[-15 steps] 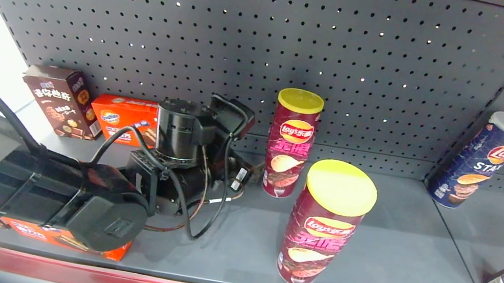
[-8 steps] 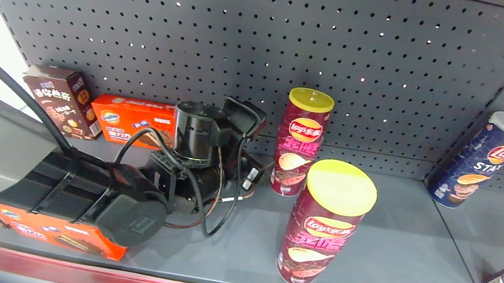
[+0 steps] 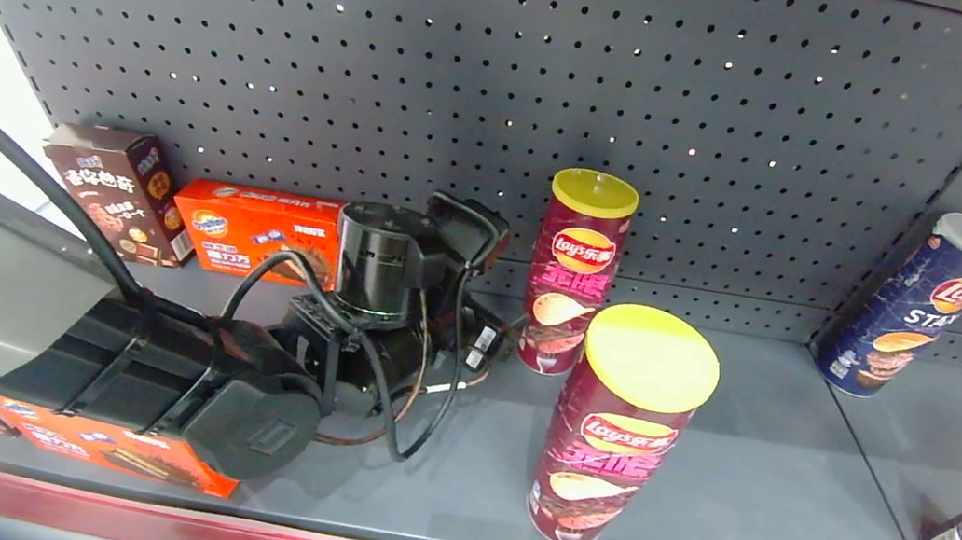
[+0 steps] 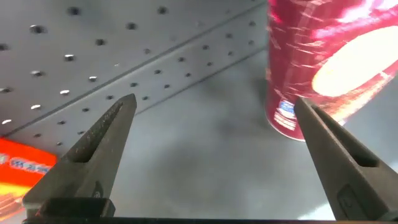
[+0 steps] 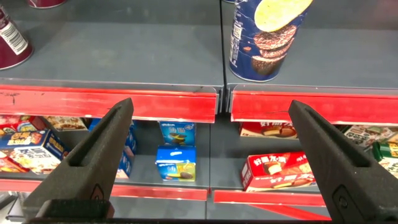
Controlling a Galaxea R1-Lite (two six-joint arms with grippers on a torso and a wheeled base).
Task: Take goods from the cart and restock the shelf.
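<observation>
Maroon chip can (image 3: 580,270), the rear one of two, is standing upright near the back of the shelf (image 3: 771,480), its long axis pointing straight up and its yellow lid facing the ceiling. The left tool (image 4: 214,102) is sitting low over the shelf just to the can's left, gaping wide and gripping nothing; one fingertip is lying just beside the can's base, though whether it is touching cannot be told. The can is therefore lying off to the tool's right rather than squarely between the jaws. The left arm is clearly the nearer one; the right tool (image 5: 211,104), also spread wide and empty, is hanging out in front of the shelf's red edge, facing a blue can (image 5: 264,37). Any withdrawal is likely calling for a straight pull toward the front left, since a sideways swing is risking a tip of the tall, narrow can. Room is looking tight: the pegboard (image 3: 471,71) is closing the back, an orange box (image 3: 251,228) is sitting behind the arm, and the front maroon can (image 3: 624,422) is standing near the right.
</observation>
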